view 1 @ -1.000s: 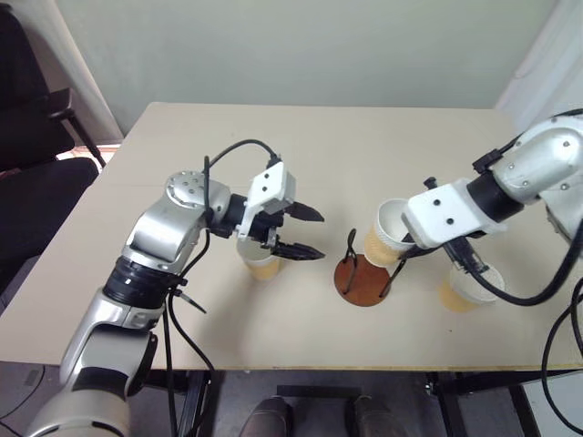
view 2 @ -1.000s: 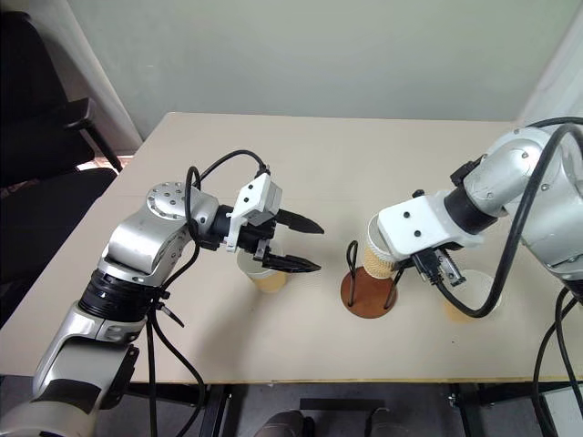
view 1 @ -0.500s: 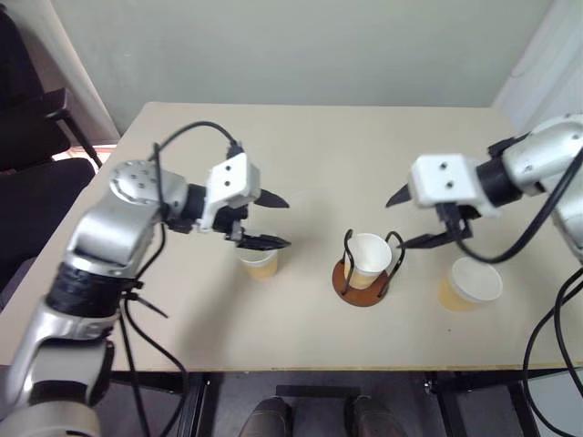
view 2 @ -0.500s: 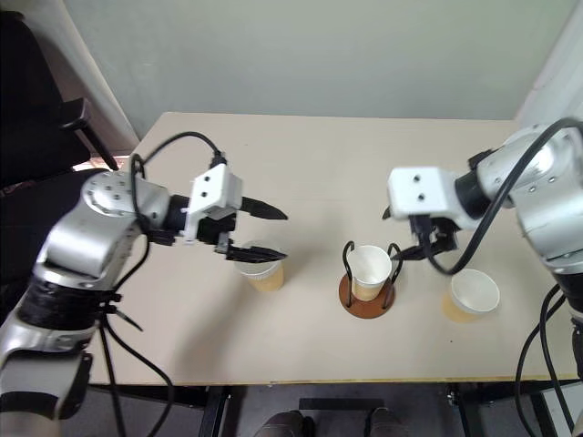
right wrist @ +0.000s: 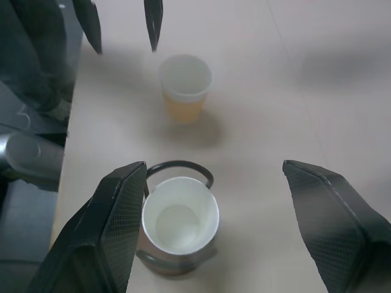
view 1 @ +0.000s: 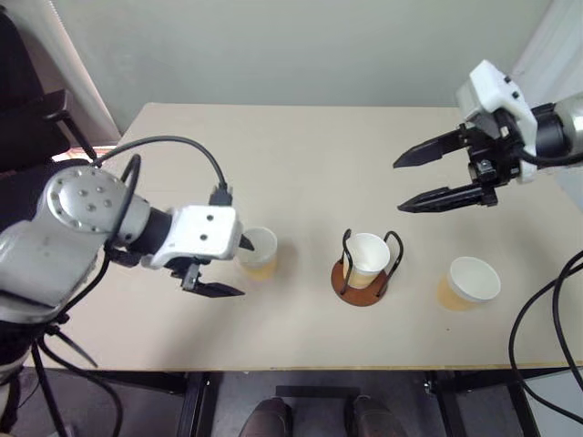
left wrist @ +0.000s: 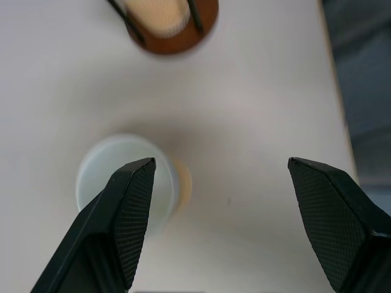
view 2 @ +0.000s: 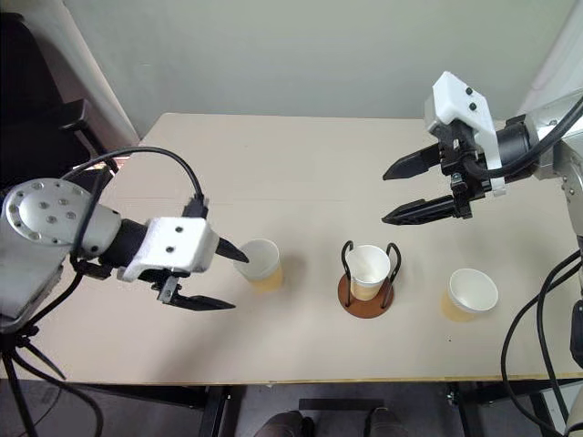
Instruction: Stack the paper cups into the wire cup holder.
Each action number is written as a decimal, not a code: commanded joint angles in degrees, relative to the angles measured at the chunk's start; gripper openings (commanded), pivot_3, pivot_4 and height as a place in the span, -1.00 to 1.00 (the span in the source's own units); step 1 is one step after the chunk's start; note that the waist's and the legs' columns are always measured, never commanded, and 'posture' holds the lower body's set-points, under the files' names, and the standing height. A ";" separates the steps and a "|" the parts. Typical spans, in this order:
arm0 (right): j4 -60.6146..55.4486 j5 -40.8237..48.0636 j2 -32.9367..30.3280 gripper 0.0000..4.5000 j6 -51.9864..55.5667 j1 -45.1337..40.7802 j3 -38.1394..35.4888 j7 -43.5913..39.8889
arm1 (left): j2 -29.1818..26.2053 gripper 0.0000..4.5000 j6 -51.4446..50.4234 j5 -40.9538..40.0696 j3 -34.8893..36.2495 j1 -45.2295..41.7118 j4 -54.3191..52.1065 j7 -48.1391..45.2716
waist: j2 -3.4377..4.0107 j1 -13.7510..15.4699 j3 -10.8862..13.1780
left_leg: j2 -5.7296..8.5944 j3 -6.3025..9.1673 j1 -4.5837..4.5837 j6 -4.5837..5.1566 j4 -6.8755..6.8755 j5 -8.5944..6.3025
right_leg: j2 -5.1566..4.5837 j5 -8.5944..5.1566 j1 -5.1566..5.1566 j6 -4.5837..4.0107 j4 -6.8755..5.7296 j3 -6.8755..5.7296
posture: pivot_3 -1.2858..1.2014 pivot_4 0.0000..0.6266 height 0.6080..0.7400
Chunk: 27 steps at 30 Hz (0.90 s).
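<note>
Left to right. The left end effector (view 1: 228,267) hangs low over the surface (view 1: 301,155), its two black fingers spread wide and empty, just beside the left paper cup (view 1: 257,252), which stands upright and free. At centre, the wire cup holder (view 1: 367,273) sits on its reddish-brown disc, with one paper cup (view 1: 368,257) seated upright between the two black wire loops. Farther right, a third paper cup (view 1: 470,283) stands upright on the surface, near the holder but apart from it. Above it and toward the far edge, the right end effector (view 1: 421,178) is raised well clear of the surface, fingers wide and empty.

Step in hand, as judged: pick up a loose cup for nesting. The left cup is the closer candidate. A good grasp would straddle the wall near the rim, close gently to avoid crushing the paper, then lift straight up. For insertion, centre the cup over the seated one and lower it between the loops without snagging the wires.
</note>
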<state>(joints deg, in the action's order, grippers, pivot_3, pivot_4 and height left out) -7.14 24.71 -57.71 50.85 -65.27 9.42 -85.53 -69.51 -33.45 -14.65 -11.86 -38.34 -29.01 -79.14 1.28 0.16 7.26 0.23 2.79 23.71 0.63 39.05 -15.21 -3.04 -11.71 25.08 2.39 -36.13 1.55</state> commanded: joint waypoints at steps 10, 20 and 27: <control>-1.59 3.24 -2.65 0.64 2.86 -2.25 -1.67 0.18 | 5.80 0.66 9.11 15.47 -7.12 -4.29 4.85 4.04 | 0.00 -0.09 0.00 | 0.00 0.01 -0.01 -0.02 -0.01 0.01 | -0.02 0.03 0.05 -0.01 -0.14 -0.01 | 0.03 -0.52 1.00; -1.74 3.30 -3.46 0.64 3.12 -1.88 -1.31 0.29 | 8.23 0.66 12.84 21.14 -8.58 -3.77 8.42 3.54 | 0.00 -0.09 0.00 | 0.00 0.01 -0.01 -0.02 -0.03 0.00 | -0.02 0.16 0.07 0.21 -0.16 -0.02 | 0.03 -0.52 1.00; -2.21 3.68 -3.50 0.64 3.30 -1.31 -1.70 0.55 | 9.99 0.66 14.73 24.47 -9.82 -2.89 10.32 3.19 | 0.00 -0.09 0.00 | 0.00 0.00 -0.01 -0.02 0.00 0.00 | -0.02 0.16 0.09 0.21 -0.25 -0.02 | 0.03 -0.52 1.00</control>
<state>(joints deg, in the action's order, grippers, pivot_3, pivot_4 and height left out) -7.74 27.41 -60.08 54.16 -65.97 9.50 -85.30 -59.36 -19.51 9.05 -22.37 -41.27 -18.19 -75.83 1.28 0.07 7.26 0.23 2.80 23.69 0.61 39.05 -15.21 -3.06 -11.56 25.19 2.60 -36.40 1.53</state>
